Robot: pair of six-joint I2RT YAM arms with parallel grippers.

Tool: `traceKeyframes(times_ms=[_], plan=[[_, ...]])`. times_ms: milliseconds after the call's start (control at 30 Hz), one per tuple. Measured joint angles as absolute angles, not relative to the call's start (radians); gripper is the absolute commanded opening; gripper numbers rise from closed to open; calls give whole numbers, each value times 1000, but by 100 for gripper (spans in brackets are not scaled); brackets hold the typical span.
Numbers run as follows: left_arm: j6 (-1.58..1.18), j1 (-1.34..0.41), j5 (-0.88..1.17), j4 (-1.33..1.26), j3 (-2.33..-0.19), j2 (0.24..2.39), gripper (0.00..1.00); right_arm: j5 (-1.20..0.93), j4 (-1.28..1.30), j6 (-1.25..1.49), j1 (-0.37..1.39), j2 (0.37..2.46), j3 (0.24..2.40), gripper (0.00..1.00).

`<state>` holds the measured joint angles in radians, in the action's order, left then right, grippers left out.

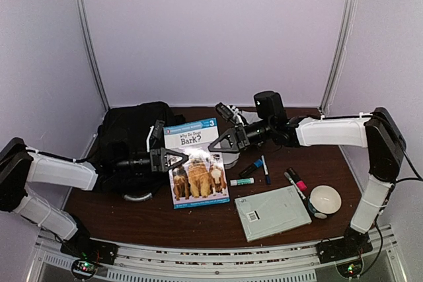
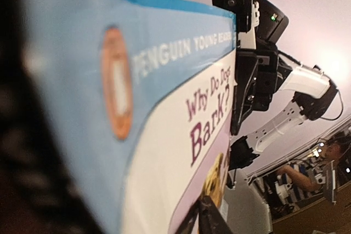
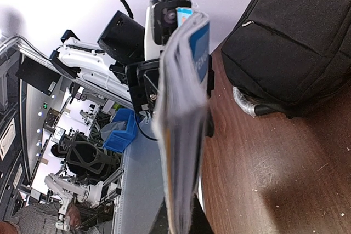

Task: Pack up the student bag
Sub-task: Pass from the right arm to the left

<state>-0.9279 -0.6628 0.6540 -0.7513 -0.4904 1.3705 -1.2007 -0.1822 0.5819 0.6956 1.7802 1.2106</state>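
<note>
The black student bag [image 1: 129, 133] lies at the back left of the table, its silvery-grey handle [image 1: 137, 196] towards the front; it also shows in the right wrist view [image 3: 296, 42]. A book, "Why Do Dogs Bark?" [image 1: 196, 163], is held above the table just right of the bag. My left gripper [image 1: 177, 160] is shut on its left edge, and my right gripper [image 1: 220, 142] is shut on its right edge. The left wrist view shows the cover [image 2: 164, 135] close up. The right wrist view shows the book edge-on [image 3: 184, 135] between my fingers.
A grey flat notebook [image 1: 272, 212] lies at the front right. A white bowl [image 1: 324, 201] stands beside it. Several markers [image 1: 295, 181] and a green-capped stick [image 1: 242, 181] lie in the middle right, below my right arm.
</note>
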Motion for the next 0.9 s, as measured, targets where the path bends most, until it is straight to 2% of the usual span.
traceKeyframes(times_ms=[100, 267, 400, 467, 600, 700, 833, 900], plan=[[-963, -661, 671, -817, -502, 1383, 0, -1193, -136, 553, 685, 1780, 1237, 17], [-982, -667, 677, -844, -522, 1372, 0, -1164, -84, 497, 673, 1778, 1254, 52], [-990, -668, 673, -831, -556, 1340, 0, -1166, -86, 481, 669, 1776, 1254, 64], [-990, -668, 672, -813, -589, 1324, 0, -1173, -102, 487, 667, 1773, 1254, 64], [-979, -667, 665, -767, -638, 1299, 0, -1210, -231, 590, 665, 1771, 1239, 59], [-961, -667, 649, -726, -657, 1280, 0, -1247, -530, 824, 665, 1775, 1163, 54], [-934, -664, 625, -674, -661, 1262, 0, -1298, -1042, 1225, 665, 1842, 1125, 37], [-912, -661, 607, -641, -663, 1257, 0, -1314, -1188, 1357, 665, 1868, 1125, 37]])
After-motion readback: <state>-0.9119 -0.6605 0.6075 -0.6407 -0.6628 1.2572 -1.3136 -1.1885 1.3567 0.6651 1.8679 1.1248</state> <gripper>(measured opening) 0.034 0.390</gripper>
